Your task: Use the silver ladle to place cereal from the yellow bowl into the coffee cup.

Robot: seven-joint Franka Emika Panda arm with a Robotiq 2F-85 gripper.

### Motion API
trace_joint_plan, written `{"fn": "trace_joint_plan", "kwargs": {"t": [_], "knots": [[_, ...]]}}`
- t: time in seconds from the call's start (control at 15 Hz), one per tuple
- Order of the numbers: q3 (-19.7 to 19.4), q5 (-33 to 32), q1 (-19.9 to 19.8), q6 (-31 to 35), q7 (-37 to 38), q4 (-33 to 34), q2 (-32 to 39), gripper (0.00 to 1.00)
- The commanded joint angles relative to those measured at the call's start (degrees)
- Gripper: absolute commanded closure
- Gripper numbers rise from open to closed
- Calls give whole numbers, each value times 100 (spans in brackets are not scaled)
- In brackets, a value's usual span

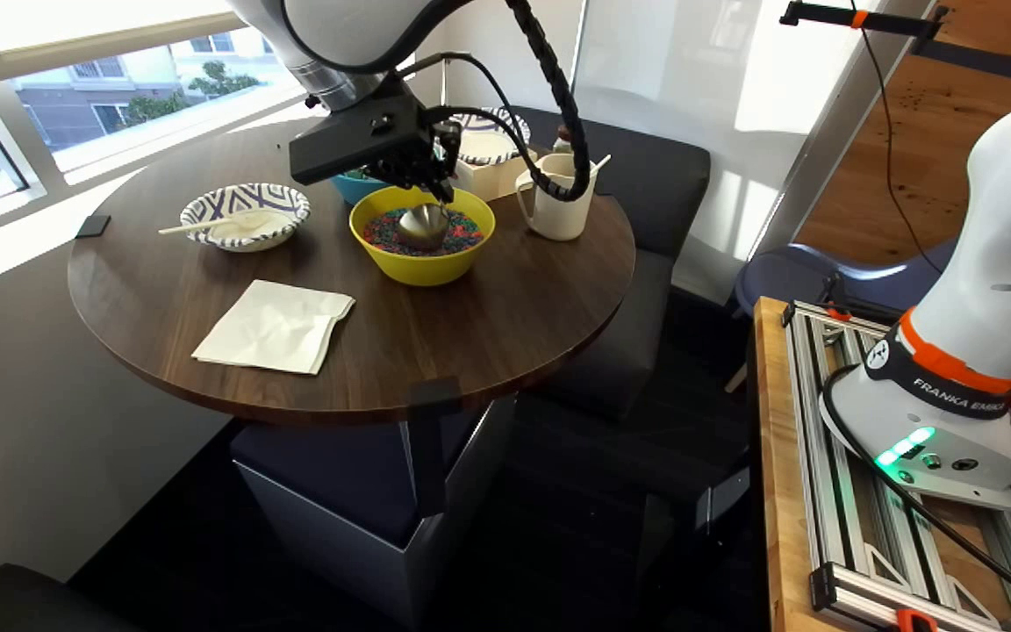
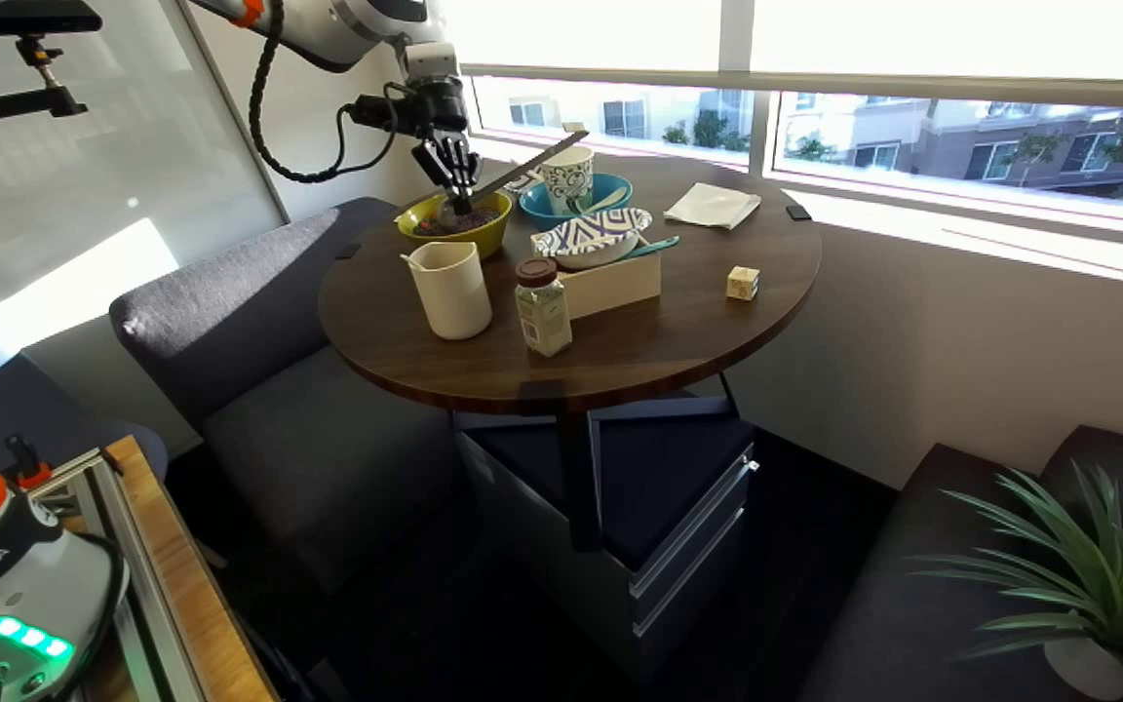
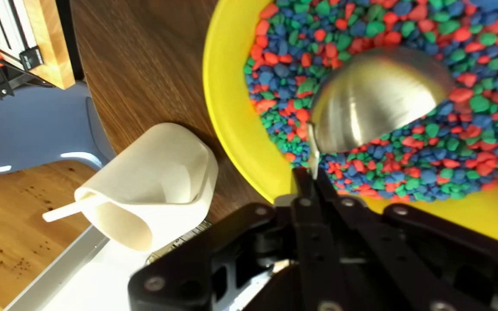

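Silver ladle (image 3: 378,101) gripped by the handle, scoop within the yellow bowl (image 3: 227,86)

The scoop lies inside the rim of the bowl, tilted, over the cereal (image 3: 281,82), a mass of small red, green and blue pieces spread from wall to wall; whether metal and pieces touch cannot be told. The end effector (image 3: 312,175) has its fingers brought together on the thin handle, leaving only a short length visible between fingertips and scoop in the wrist view; in an exterior view it stands above the far side of the bowl. The coffee cup (image 2: 569,175), white with dark scrollwork, stands upright in a blue bowl (image 2: 534,213), just to the right of the yellow bowl in an exterior view.

A round brown counter (image 1: 409,342) carries both bowls. Arranged about them in an exterior view: at left, a patterned bowl (image 1: 264,197) with a pale spoon (image 1: 198,226) laid over its rim; at near left, a folded napkin (image 1: 273,325), flat; at right, a white pitcher (image 1: 558,215), upright, with the end of a pale utensil (image 1: 601,164) above its rim. Seen in an exterior view: a pale box (image 2: 620,286), bearing another patterned bowl (image 2: 586,234), with a teal utensil (image 2: 657,247) alongside; a jar (image 2: 544,320) with a brown lid, upright, just beside the near left end of the box; and a small wooden cube (image 2: 743,284) at right, well apart from the box.
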Motion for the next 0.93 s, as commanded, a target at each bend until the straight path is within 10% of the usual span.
{"fn": "trace_joint_plan", "kwargs": {"t": [0.0,0.87], "knots": [[25,-55,-1,46,12,4,8,96],[6,-274,101,210,94,-86,-20,99]]}}
